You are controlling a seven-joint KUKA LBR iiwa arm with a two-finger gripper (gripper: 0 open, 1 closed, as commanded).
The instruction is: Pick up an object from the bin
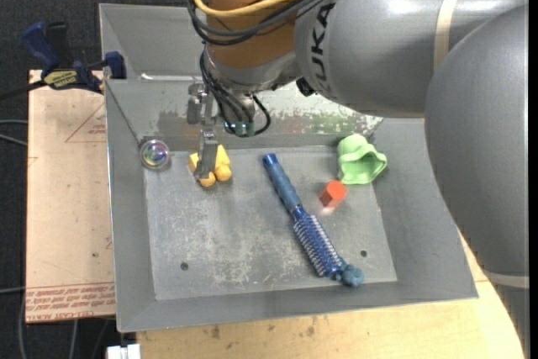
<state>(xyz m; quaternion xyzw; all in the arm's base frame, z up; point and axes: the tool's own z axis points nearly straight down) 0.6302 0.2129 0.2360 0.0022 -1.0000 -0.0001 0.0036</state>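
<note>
The gripper is down at the back left of the bin, right on a small yellow toy there; how wide the pincer stands, I cannot tell. A shiny ball sits just left of it. A blue brush, a red block and a green lump lie well to the right.

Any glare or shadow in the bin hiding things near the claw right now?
Camera view: a bright patchy reflection streaks the bin's back wall behind the claw; the small shiny ball throws back highlights; the bin floor is evenly lit, with only faint shadows by the blue brush and red block; the yellow toy at the claw is free of glare.
</note>
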